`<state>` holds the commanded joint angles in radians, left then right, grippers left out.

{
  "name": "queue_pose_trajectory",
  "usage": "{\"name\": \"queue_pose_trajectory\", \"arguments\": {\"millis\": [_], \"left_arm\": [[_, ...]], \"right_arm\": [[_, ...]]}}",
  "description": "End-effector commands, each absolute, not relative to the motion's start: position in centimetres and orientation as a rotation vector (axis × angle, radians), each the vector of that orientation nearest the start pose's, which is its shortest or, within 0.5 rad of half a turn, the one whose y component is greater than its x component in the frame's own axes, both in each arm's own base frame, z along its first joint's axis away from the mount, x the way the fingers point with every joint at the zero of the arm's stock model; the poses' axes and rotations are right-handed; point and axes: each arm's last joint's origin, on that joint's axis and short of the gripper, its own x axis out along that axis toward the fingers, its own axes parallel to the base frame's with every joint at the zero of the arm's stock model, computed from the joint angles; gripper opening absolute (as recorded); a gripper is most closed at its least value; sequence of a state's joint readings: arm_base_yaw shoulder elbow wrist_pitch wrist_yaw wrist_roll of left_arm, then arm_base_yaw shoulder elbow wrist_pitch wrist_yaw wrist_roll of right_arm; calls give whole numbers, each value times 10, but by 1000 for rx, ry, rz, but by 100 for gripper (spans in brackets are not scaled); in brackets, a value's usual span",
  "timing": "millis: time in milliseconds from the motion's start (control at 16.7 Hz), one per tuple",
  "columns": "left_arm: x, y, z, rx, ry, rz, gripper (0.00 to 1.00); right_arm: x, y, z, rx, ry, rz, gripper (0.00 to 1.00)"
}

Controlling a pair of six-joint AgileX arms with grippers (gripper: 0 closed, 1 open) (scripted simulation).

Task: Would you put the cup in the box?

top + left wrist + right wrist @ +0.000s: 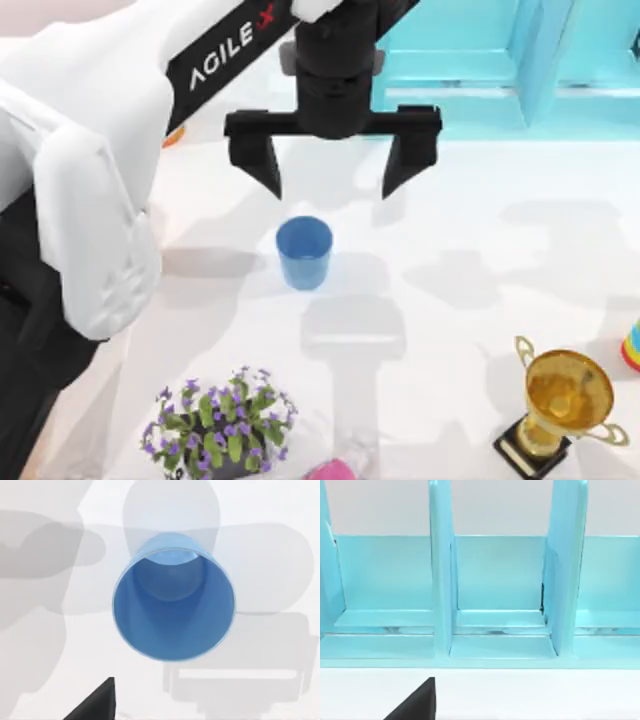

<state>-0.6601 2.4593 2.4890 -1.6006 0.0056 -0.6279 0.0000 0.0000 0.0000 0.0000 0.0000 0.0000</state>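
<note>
The cup [304,252] is a small plain blue tumbler standing upright on the white table, a little left of the middle. My left gripper [332,188] hangs open just behind it, its two black fingers spread wider than the cup and touching nothing. From the left wrist view I look down into the cup's [173,605] empty mouth. The box is at the back right. My right arm faces the turquoise box, and a dark corner of its gripper [415,705] shows at the picture's edge.
The turquoise box runs along the back right. A gold trophy [562,405] stands at the front right. At the front left is a purple-flowered plant [222,425], with a pink object [340,468] beside it. A striped object [632,345] sits at the right edge.
</note>
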Motion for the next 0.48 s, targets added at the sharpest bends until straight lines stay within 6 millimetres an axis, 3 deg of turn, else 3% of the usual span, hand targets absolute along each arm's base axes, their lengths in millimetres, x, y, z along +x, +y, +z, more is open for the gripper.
{"name": "queue_pose_trajectory", "arguments": {"millis": [240,480], "left_arm": [[381,-285,227,13,1567,-17,100],[384,-287,186,16,1571,-15,100]], "right_arm": [[106,-1,160,0,0,0,100],[106,-1,160,0,0,0,100]]}}
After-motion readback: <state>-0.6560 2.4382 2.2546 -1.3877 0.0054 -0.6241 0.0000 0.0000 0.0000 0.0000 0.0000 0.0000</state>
